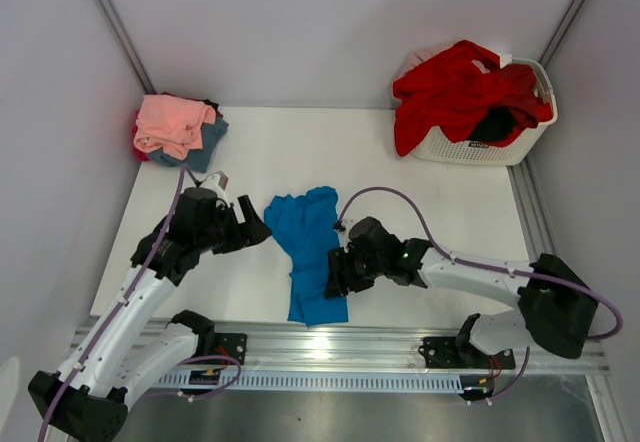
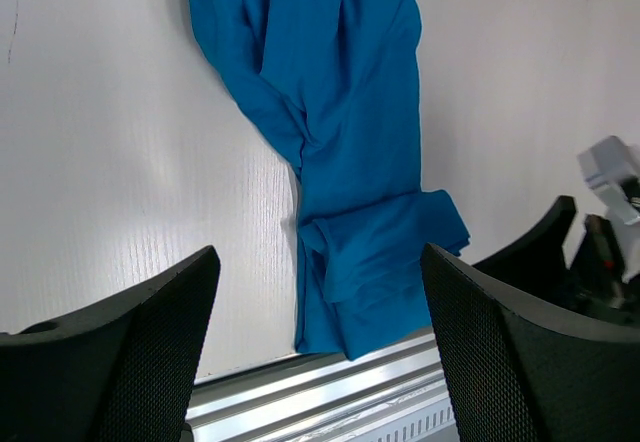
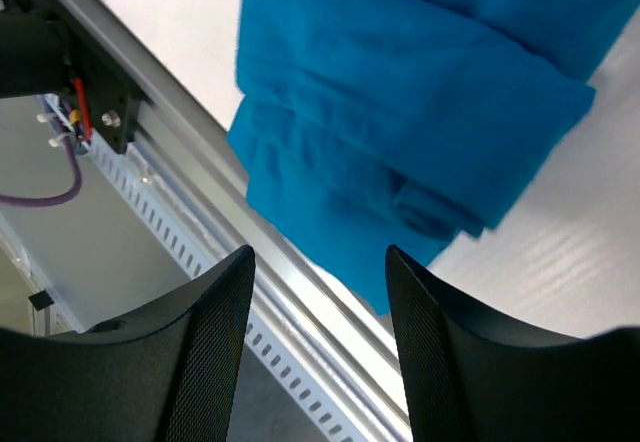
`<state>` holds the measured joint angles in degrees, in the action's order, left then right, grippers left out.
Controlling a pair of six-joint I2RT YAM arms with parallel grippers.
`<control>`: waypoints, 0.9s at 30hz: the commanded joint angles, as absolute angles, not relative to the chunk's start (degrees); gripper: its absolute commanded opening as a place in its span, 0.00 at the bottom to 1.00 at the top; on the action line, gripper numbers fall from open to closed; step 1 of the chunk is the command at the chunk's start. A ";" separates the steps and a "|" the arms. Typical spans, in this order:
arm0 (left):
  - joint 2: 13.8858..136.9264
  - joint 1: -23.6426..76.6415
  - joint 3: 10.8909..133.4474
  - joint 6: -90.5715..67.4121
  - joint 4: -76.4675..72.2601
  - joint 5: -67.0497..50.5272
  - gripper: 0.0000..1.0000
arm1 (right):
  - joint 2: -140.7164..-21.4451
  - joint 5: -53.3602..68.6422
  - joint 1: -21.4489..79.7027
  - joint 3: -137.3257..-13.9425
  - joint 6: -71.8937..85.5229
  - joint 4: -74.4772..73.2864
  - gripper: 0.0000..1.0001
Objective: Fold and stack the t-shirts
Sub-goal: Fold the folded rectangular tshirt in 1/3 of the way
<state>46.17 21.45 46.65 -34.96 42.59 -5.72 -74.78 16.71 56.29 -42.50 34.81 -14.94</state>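
Two arms flank the bright blue t-shirt (image 1: 308, 252), loosely folded at the centre of the bench (image 1: 420, 187), its long axis running from mid-frame down to the near rail. Both sets of jaws stand spread and empty: the right arm (image 1: 470, 267) at its lower right edge, seemingly nearer, the left arm (image 1: 150, 282) just beside its upper left.

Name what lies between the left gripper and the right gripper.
The bright blue t-shirt lies between the left gripper and the right gripper, with the right one at its edge. The top external view shows this.
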 commanded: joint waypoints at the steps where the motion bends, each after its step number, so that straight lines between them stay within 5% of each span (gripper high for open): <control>1: 45.44 21.18 49.48 -35.07 41.57 -5.63 0.85 | -80.31 20.03 56.16 -44.29 34.01 -8.81 0.58; 18: 45.70 21.18 49.57 -33.66 42.36 -5.63 0.83 | -89.20 19.95 56.69 -49.13 32.79 -3.69 0.52; 27: 44.91 21.18 49.48 -32.96 42.71 -4.83 0.82 | -95.62 19.60 56.16 -54.31 30.15 -3.78 0.02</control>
<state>46.04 21.45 47.62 -34.39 43.03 -5.61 -94.21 20.14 56.45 -51.16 32.14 -5.28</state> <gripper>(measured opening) 0.829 0.055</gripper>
